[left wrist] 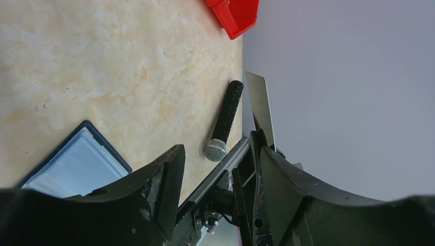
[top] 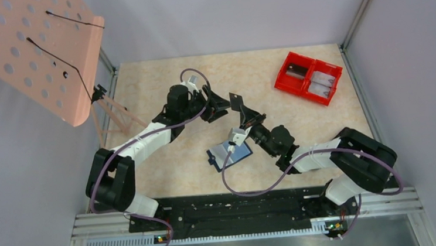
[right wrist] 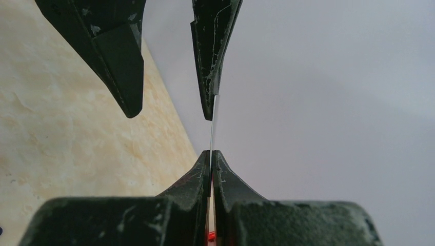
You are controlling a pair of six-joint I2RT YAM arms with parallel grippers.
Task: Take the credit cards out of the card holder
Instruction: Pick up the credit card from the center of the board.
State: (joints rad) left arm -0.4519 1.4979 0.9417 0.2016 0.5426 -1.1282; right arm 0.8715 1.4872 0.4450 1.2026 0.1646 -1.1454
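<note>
Marbled table (top: 160,92) below, card holder (top: 240,152) lying open on it under the right wrist; left gripper (right wrist: 169,110) gapes, clasping nothing (one finger sits just beside the card); right gripper (right wrist: 211,154) pinches a credit card (right wrist: 212,125) aloft

Pale grey walls (top: 224,11) surround a beige marbled tabletop (top: 142,88) and pink pegboard (top: 22,59).
</note>
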